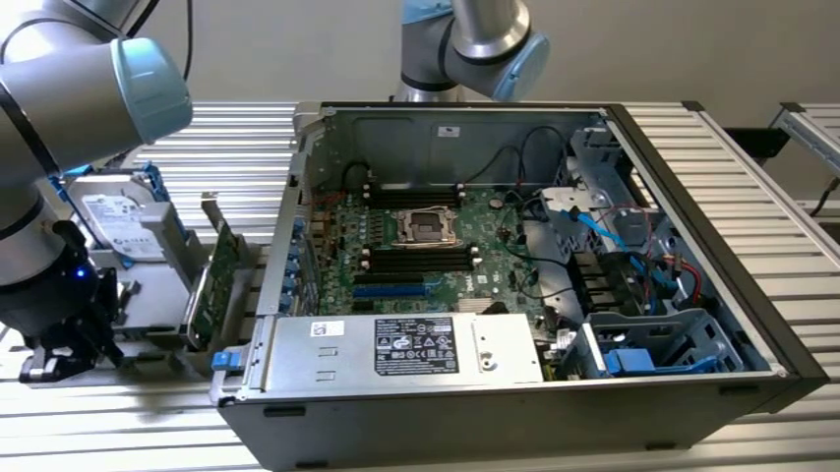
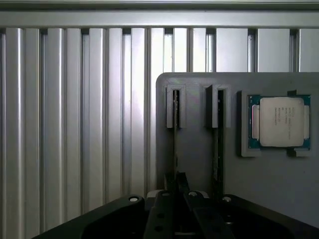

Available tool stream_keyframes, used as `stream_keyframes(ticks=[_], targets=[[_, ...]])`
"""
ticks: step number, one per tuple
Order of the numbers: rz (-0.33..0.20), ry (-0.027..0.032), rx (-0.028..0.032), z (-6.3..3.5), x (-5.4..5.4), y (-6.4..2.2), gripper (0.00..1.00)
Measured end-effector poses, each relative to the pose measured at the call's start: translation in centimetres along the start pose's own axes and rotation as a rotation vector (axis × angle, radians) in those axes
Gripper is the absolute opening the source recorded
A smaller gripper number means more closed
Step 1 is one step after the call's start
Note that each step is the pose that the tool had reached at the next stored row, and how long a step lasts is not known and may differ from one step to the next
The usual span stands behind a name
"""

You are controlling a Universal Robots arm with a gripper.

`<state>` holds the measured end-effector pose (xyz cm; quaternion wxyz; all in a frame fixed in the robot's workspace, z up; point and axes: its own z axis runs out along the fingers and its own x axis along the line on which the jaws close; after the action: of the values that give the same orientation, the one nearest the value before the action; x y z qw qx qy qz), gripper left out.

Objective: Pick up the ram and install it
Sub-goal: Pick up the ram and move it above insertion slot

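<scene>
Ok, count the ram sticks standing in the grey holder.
2, both edge-on in the grey holder: the ram in the slot farther from the processor, with the gripper shut on it; a second stick in the slot beside the processor.

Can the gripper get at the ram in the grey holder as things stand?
Likely yes: the gripper sits at the ram, which stands on edge in a slot of the grey holder, jaws shut around its near end; nothing lies between them.

Surface: ribbed aluminium surface [image 1: 774,177] carries the open black metal computer case [image 1: 735,295]; grey plastic holder [image 1: 151,295] just beside it, on the exterior view's left.
Case: green motherboard [image 1: 393,251] inside, behind the silver power supply box [image 1: 407,346].
Holder: thin ram stick [image 2: 175,107] on edge in the slot farther from the square silver processor chip [image 2: 281,121].
</scene>
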<state>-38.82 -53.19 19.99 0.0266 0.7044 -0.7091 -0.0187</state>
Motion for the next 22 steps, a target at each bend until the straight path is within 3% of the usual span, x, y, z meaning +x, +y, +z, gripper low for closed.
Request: stream_keyframes(ticks=[7,10,16,22], targets=[[0.001,-0.0002,-0.0003,0.01,0.0,0.0,0.13],[0.0,-0.0043,0.0,-0.2,0.0,0.01,0.13],[0.0,-0.0106,-0.0006,-2.02,0.0,0.13,0.13],[0.0,-0.0138,-0.0009,-4.42,0.1,0.27,0.13]])
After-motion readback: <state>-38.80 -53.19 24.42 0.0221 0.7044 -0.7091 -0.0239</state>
